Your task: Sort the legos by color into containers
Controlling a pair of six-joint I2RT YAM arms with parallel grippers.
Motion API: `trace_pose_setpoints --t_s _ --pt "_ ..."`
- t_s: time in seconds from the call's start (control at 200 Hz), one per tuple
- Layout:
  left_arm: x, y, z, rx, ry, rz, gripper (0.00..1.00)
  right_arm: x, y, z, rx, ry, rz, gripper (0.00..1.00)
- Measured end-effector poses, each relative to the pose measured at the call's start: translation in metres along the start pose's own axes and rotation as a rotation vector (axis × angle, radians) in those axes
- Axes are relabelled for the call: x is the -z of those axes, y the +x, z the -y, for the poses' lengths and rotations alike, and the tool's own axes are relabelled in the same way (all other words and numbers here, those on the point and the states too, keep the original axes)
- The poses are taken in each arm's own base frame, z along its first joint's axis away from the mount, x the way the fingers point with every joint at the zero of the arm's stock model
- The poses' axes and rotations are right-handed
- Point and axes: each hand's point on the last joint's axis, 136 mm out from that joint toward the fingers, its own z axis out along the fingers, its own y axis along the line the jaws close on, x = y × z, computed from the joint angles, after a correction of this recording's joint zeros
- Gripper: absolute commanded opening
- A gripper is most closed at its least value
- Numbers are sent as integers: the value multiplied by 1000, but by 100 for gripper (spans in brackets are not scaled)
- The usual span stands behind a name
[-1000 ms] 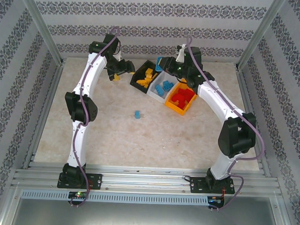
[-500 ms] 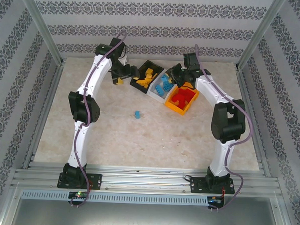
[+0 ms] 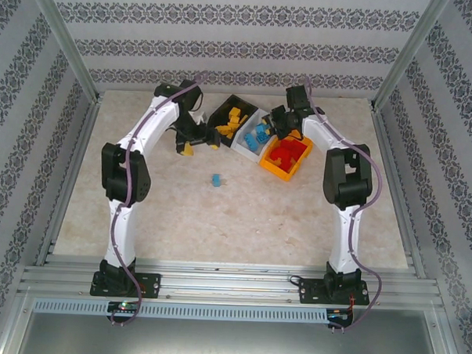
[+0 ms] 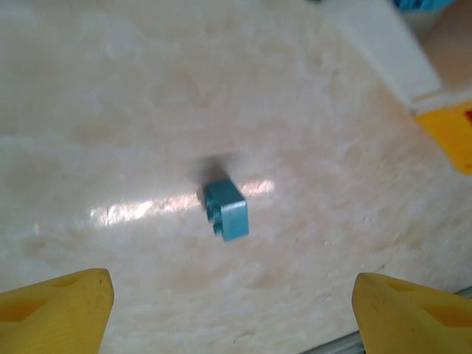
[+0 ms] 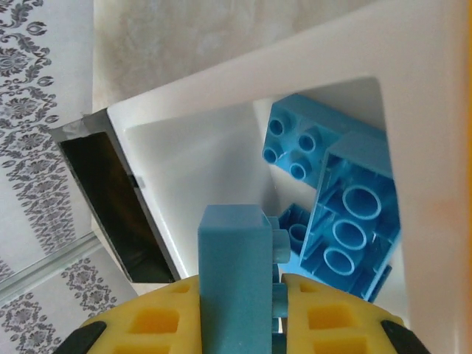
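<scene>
Drawn back from the black bin (image 3: 247, 107) since the earlier frame, the left arm is now held over the open counter (image 3: 242, 224), and the right elbow is folded nearer. The left hand (image 4: 234, 306) is spread wide above a loose blue brick (image 4: 226, 210). The right hand (image 5: 243, 317) is clenched on a second blue brick (image 5: 232, 258) over the white bin (image 5: 221, 88), where other blue bricks (image 5: 354, 206) are piled.

Twin arms, white and black.
Left arm (image 3: 121, 235) and right arm (image 3: 345, 237): white tubular links, black joint housings, a purple cable (image 3: 383, 190) along each, black base plates (image 3: 122, 283) at 7 and 5 o'clock. Left fingers (image 4: 55, 310) yellow; right fingers (image 5: 317, 317) yellow with square recesses.
</scene>
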Motion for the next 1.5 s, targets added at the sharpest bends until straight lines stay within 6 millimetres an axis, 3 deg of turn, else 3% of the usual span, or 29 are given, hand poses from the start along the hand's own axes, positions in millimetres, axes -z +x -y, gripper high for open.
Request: trace_pose_setpoints --t_s 0.24,0.315,0.405,0.47,0.834,0.969,1.099,1.244,1.384,1.499 --pt "-13 35 -9 -6 2 -51 87 -14 -7 -5 12 6 -4 28" --pt "-16 40 -11 -4 5 -57 88 -17 -9 -6 23 8 -5 38" --pt "-19 41 -12 -6 11 -57 89 -19 -10 -10 48 -1 -7 60" --pt "-20 41 -11 -7 18 -56 89 -17 -10 -14 66 -7 -5 65" --pt "-21 35 -5 -21 50 -33 96 -16 -10 -16 125 -11 -5 67" --pt "-21 34 -2 -30 57 -30 96 -13 -11 -29 186 -53 9 63" --pt "-20 32 6 -64 38 -12 96 5 -6 -57 310 -137 47 61" --pt "-27 39 23 -132 -4 -7 96 48 6 -100 517 -236 134 61" --pt "-49 50 33 -186 -74 -41 93 91 34 -135 796 -276 244 62" --pt "-64 53 30 -189 -126 -66 90 120 58 -151 994 -295 328 63"
